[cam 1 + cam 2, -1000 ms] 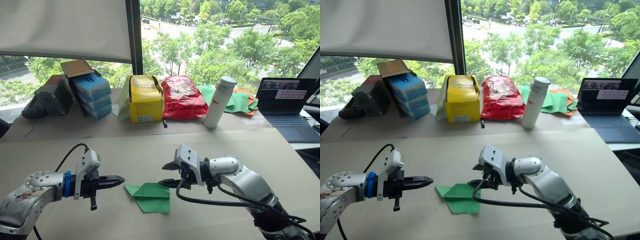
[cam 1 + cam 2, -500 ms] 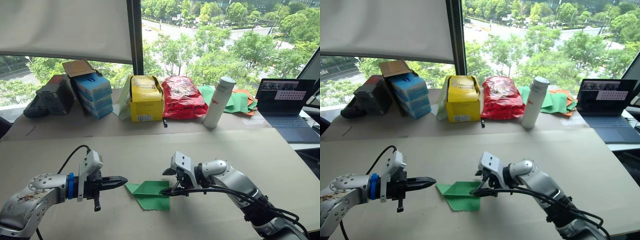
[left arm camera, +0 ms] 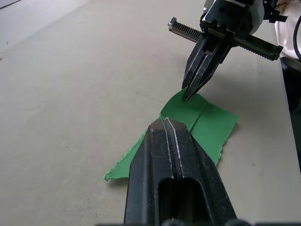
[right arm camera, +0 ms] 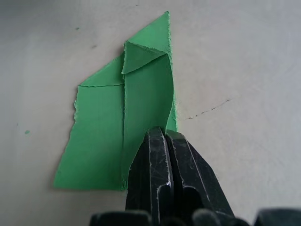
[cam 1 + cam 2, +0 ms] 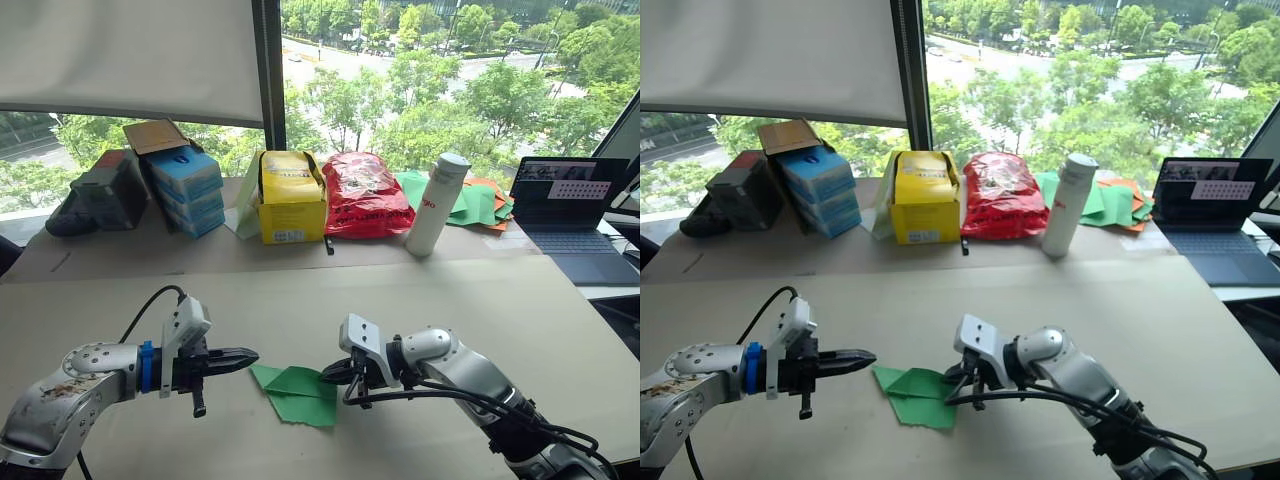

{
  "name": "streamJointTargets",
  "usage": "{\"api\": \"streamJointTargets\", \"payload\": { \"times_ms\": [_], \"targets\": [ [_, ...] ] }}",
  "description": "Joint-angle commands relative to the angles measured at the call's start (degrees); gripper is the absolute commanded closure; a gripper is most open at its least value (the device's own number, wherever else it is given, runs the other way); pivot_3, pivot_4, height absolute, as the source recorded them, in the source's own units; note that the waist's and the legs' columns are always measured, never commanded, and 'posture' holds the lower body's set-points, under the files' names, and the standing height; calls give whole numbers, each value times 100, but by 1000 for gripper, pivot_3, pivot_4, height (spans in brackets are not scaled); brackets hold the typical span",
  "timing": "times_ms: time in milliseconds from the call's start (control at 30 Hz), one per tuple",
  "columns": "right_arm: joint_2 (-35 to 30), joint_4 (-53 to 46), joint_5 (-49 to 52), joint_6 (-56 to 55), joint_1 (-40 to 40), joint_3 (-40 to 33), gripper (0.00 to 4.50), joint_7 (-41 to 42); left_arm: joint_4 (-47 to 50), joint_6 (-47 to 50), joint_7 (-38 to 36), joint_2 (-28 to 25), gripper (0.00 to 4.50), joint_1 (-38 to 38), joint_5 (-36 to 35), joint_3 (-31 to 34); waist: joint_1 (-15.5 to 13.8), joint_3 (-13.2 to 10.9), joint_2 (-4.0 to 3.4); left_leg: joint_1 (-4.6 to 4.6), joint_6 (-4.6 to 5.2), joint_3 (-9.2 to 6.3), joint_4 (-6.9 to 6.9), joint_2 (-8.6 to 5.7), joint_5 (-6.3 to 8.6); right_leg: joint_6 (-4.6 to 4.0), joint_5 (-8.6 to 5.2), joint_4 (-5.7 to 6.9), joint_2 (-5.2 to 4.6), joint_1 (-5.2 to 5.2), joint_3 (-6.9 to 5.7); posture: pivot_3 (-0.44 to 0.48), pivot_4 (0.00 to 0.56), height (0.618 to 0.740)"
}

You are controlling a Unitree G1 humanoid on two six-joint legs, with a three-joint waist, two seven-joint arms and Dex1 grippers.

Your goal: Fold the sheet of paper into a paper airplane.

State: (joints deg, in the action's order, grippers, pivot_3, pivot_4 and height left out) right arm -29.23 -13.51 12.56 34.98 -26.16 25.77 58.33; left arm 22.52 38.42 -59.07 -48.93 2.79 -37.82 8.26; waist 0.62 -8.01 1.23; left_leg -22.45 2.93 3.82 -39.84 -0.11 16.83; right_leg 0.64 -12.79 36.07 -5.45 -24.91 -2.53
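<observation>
I'm looking over a tan table (image 5: 520, 300) by a window, with boxes, a yellow box (image 5: 290, 197), a red bag (image 5: 364, 194), a white bottle (image 5: 438, 203), a pile of green and orange sheets (image 5: 478, 203) and a laptop (image 5: 575, 215) along its far side. The sheet of paper (image 5: 298, 392), bright green and part-folded into a wedge pointing left, lies flat on the table's near middle. My right gripper (image 5: 327, 376) sits at the sheet's right edge, fingers pressed together and pinching a raised flap of it, as the right wrist view shows (image 4: 162, 136). My left gripper (image 5: 252, 354) hovers just left of the sheet's point, fingers closed on nothing, apart from the paper.
</observation>
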Motion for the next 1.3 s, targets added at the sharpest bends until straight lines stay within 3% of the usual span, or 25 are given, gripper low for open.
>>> {"api": "streamJointTargets", "payload": {
  "times_ms": [33, 233, 400, 633, 1033, 1067, 1233, 1267, 1300],
  "targets": [
    [160, -338, 131, -478, -186, -598, 4447, -264, -139, -106, 124, 138, 4500, 308, -23, 76, -6, 0, 0, 0, -1, 0, -1, 0, 0, 0, 0, 1, 3, 0, 0, 0, 150, 740],
    [53, -283, -572, -1468, -409, -925, 4447, -879, -604, 70, 544, 557, 4500, 933, -325, 391, -31, 2, 4, 2, -8, 0, -9, -4, -5, 4, 3, 6, 13, 3, -10, 0, 150, 740],
    [-291, -573, -1782, -3106, -5, -519, 4447, -1282, -723, 543, 901, 902, 4500, 1316, -1067, 808, -43, 3, 6, -2, -10, 5, -9, -4, -6, 6, 3, 2, 15, 3, -11, 0, 150, 740],
    [-499, -235, -3391, -4603, 192, 77, 4447, -1806, -753, 632, 926, 872, 4500, 1316, -1074, 724, 14, 2, 9, 15, -17, 21, -17, -4, -11, 8, 3, 5, 26, 10, -4, 0, 150, 740],
    [-477, -367, -3325, -4386, 584, 358, 4447, -944, -745, 636, 794, 828, 4500, 1264, -974, 538, 4, 1, 10, 52, -19, 10, -18, 0, -12, 7, 2, 1, 26, 54, 8, 0, 150, 740],
    [-431, -377, -3263, -4300, 593, 345, 3903, -892, -752, 627, 781, 822, 4500, 1267, -962, 526, 3, 1, 10, 52, -19, 10, -18, 0, -12, 7, 2, 1, 25, 55, 11, 0, 150, 740],
    [-382, -713, -2642, -3811, 645, 122, 2313, -434, -760, 574, 714, 797, 4500, 1242, -893, 455, 3, 1, 10, 50, -18, 9, -19, -1, -11, 7, 2, 1, 23, 55, 15, 0, 150, 740],
    [-383, -842, -2378, -3600, 629, 20, 2012, -296, -756, 560, 701, 800, 4500, 1228, -875, 431, 2, 1, 10, 50, -18, 9, -19, -1, -11, 7, 2, 0, 23, 55, 15, 0, 150, 740],
    [-386, -950, -2140, -3389, 598, -81, 2012, -180, -755, 545, 693, 807, 4500, 1219, -858, 408, -1, 1, 10, 50, -18, 8, -18, -1, -11, 7, 2, 0, 23, 55, 15, 0, 150, 740]
  ]
}}
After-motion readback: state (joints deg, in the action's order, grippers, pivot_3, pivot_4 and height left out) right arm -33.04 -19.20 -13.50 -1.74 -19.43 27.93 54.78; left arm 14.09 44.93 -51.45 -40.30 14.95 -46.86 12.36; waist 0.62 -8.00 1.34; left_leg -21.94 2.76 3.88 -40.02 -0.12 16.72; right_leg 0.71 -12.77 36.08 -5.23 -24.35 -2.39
